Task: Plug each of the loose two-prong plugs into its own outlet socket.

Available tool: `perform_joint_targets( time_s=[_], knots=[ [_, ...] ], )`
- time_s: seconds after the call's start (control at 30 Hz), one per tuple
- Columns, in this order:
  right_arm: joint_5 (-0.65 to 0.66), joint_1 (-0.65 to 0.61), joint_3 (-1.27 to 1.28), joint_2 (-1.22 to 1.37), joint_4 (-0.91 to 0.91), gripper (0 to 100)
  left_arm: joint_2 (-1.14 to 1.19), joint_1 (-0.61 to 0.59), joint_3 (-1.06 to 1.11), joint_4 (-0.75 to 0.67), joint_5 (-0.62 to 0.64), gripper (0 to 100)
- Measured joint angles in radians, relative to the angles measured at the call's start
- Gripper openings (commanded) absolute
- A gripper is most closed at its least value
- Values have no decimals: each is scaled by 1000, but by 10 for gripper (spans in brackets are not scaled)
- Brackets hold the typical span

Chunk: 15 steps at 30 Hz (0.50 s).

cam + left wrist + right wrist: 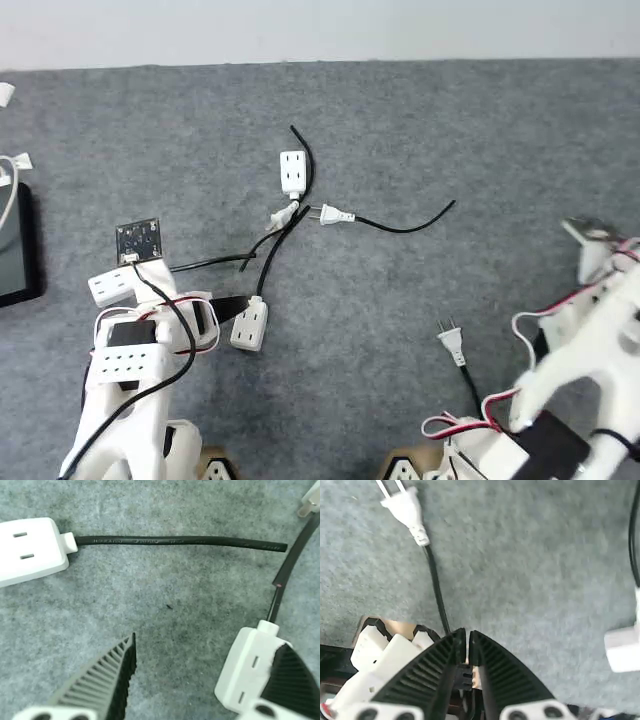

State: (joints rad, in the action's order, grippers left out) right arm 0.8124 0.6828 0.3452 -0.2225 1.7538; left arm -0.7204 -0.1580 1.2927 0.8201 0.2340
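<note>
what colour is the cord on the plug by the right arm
Black cord, white plug; clearest in the right wrist view.

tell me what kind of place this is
Probably a robotics lab or hobby workbench, not a home room. A white left arm and right arm sit at the near edge of a grey mat, with loose plugs and outlet sockets laid out like practice props.

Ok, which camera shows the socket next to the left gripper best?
The left wrist view: the socket sits close, its two slots plain, beside one finger. The high view shows it small, whole, beside the left arm.
</note>
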Motion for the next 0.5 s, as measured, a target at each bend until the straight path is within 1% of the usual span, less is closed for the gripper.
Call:
perform_joint_targets(
  time_s=[0.1, 0.2, 0.27, 0.4, 0.5],
  knots=[
    [44, -54, 77, 20, 0, 38, 0, 0, 0, 0, 0, 382],
    [83, -68, 195, 55, -21, 120, 0, 0, 0, 0, 0, 382],
    [100, -68, 284, 80, -87, 162, 0, 0, 0, 0, 0, 382],
    [98, -68, 387, 104, -276, 161, 0, 0, 0, 0, 0, 382],
    [15, -68, 391, 104, -400, 149, 0, 0, 0, 0, 0, 382]
  ],
)
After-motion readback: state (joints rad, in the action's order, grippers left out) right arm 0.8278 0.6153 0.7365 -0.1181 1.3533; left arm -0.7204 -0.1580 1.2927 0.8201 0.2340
